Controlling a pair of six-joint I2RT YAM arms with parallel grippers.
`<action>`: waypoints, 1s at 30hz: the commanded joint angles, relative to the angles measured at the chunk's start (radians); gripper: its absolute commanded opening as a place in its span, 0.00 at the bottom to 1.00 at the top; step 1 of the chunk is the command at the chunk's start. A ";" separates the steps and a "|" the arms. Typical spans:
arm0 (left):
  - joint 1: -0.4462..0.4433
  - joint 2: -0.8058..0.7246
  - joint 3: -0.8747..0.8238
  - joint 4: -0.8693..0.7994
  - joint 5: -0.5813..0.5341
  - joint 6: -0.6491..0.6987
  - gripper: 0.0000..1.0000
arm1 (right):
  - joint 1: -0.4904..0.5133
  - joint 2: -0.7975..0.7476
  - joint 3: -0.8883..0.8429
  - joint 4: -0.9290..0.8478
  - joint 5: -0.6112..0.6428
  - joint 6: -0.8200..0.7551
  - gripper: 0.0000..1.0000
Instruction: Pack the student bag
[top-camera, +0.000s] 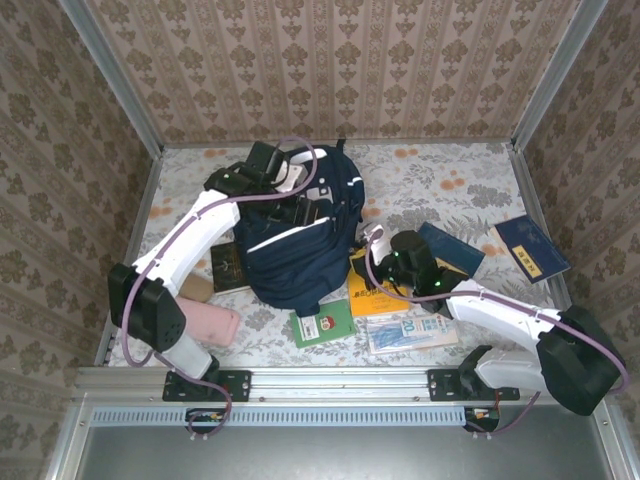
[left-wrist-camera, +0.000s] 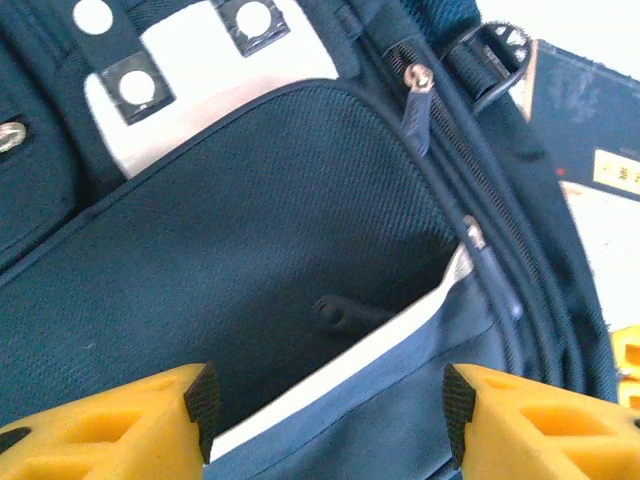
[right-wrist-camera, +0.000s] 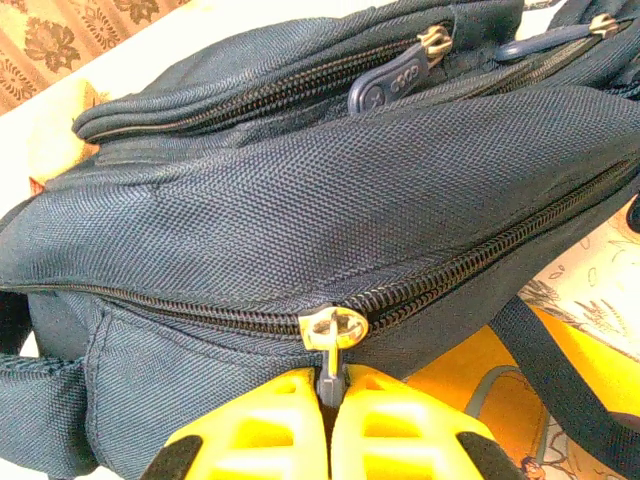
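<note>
- Bag (top-camera: 300, 240) lies flat on the tabletop (top-camera: 450, 175), left of centre, running from near the far edge toward the near edge.
- Left gripper (left-wrist-camera: 330, 410) hangs over the bag's far half with its fingers spread apart, holding nothing. Navy fabric and a white stripe (left-wrist-camera: 400, 330) lie below the gap.
- Right gripper (right-wrist-camera: 330, 400) is pressed against the bag's right side, clenched on a zip pull (right-wrist-camera: 333, 335).
- A yellow folder (top-camera: 375, 292) lies just beside the bag's right side, under the right gripper. A green booklet (top-camera: 322, 325) lies at the bag's near end.
- A navy book (top-camera: 450, 247) and a labelled book (top-camera: 530, 248) lie toward the right edge, apart from the bag. A pink case (top-camera: 205, 322) lies near the near-left corner.
- From above, the left arm covers the bag's far-left part, and a dark book (top-camera: 228, 268) is partly hidden at the bag's left side.
- Both wrist views cut the bag off on some sides. Whether the left fingers touch the fabric cannot be told.
</note>
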 joint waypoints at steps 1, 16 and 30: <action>0.019 -0.029 -0.061 0.014 -0.072 0.069 0.63 | -0.034 -0.047 -0.024 0.088 -0.048 0.043 0.00; 0.164 0.134 -0.138 0.361 0.552 0.105 0.66 | -0.179 -0.096 -0.074 0.157 -0.169 0.128 0.00; 0.135 0.175 -0.175 0.388 0.762 0.089 0.54 | -0.246 -0.057 -0.062 0.201 -0.227 0.180 0.00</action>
